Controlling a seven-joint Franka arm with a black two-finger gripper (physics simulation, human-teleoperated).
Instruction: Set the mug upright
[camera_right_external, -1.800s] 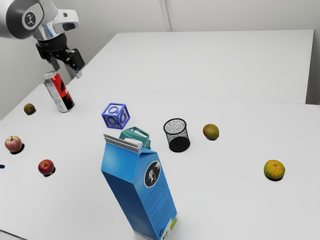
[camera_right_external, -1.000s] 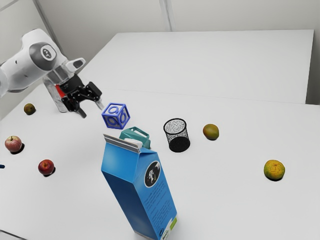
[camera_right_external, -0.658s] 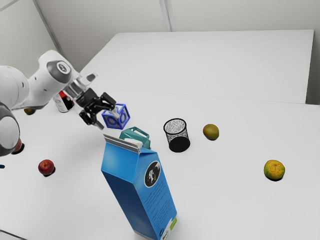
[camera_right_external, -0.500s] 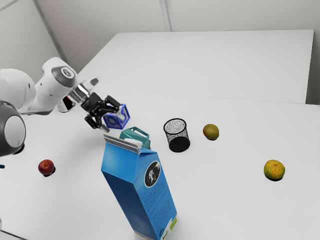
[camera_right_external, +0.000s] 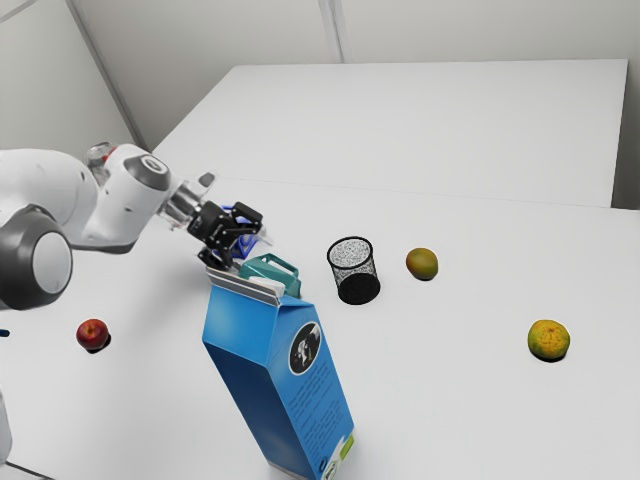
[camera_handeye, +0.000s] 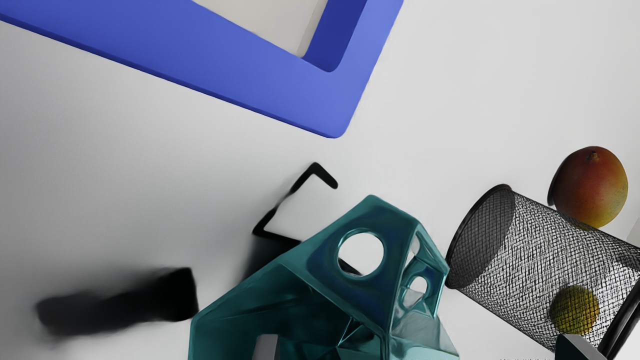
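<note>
Presently, exterior view, gripper: low over the table, near the teal mug, its two fingers spread apart.
Teal mug: on the exterior view's right of the gripper, partly hidden by the carton top; how it leans I can't tell from here.
Blue carton: standing in front of the mug, white-ridged at the top.
Blue cube: behind the gripper and partly covered by it, close to the mug.
Mesh cup: upright, apart from the mug, toward the exterior view's right.
Mango: near the mesh cup.
Orange: well apart from the rest, farthest to the exterior view's right.
Red apple: alone on the table, below the arm in this view.
Wrist view, fingers: tips set wide apart, nothing pinched; one overlaps the mug, the other overlaps the mesh cup's edge.
Mug: ahead of the gripper, partly between the fingertips' lines, angular, with round holes; contact I can't tell.
Cube: a big blue frame corner, close to the camera.
Mesh cup: beside the mug, the orange showing through its mesh, the mango just beyond.
</note>
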